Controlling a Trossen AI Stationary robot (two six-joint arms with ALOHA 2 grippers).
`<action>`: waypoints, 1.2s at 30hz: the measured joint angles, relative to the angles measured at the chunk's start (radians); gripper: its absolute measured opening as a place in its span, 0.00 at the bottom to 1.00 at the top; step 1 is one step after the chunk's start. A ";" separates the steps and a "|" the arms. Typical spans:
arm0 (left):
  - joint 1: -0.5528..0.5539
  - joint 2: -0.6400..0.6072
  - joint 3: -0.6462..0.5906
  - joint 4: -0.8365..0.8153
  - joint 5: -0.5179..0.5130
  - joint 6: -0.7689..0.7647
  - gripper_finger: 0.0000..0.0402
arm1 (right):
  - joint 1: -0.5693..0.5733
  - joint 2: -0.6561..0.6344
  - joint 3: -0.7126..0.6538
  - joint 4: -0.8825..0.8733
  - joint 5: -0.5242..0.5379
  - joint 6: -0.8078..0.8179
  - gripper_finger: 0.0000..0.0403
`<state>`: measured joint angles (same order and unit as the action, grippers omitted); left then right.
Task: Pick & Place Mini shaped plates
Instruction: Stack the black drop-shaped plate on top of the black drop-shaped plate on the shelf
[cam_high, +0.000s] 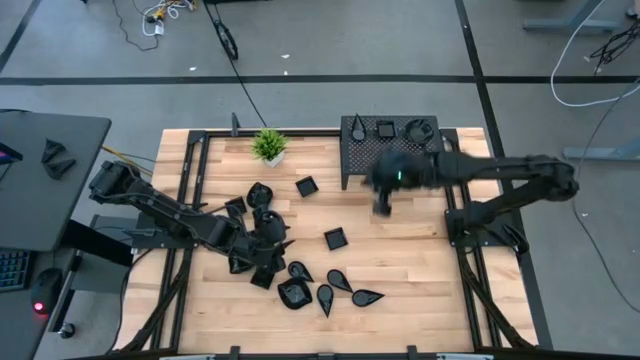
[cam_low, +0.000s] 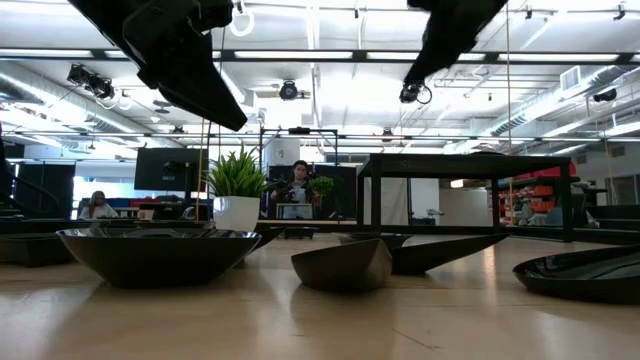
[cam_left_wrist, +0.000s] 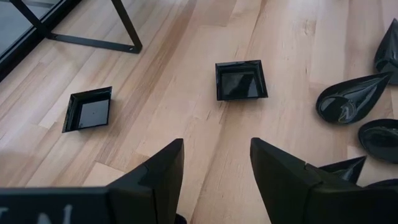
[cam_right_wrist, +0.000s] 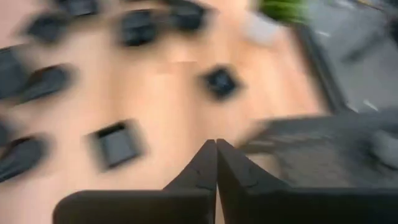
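Note:
The mini shaped plates are glossy black dishes. Most lie scattered on the wooden table; a square one (cam_high: 335, 238) sits mid-table, another (cam_high: 306, 186) lies farther back, and teardrop ones (cam_high: 340, 280) are near the front. A few rest on top of the black rack (cam_high: 390, 150). My left gripper (cam_high: 283, 245) hovers open and empty among a cluster of plates, its fingers (cam_left_wrist: 214, 168) pointing toward a square plate (cam_left_wrist: 241, 81). My right gripper (cam_high: 384, 198) is in front of the rack, above the table, shut (cam_right_wrist: 216, 149) with nothing between its fingers.
A small green potted plant (cam_high: 269, 146) stands at the far edge, left of the rack. Black frame bars (cam_high: 190, 180) run along the table's left and right sides. Bare wood (cam_high: 400, 260) lies right of centre. People sit in the room beyond (cam_low: 298, 185).

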<state>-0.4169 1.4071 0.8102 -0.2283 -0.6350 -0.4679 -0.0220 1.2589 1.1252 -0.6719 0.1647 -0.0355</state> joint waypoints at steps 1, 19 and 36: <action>-0.003 0.000 0.000 0.000 0.000 0.000 0.48 | 0.056 0.004 0.000 -0.002 -0.005 0.008 0.03; -0.003 0.000 0.000 0.000 0.000 0.006 0.48 | 0.637 0.199 -0.131 0.181 -0.132 0.373 0.62; 0.000 0.000 0.000 0.000 0.000 0.019 0.48 | 0.717 0.506 -0.153 0.269 0.018 0.403 0.67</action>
<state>-0.4171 1.4071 0.8102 -0.2283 -0.6350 -0.4488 0.6955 1.7648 0.9718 -0.4032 0.1829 0.3680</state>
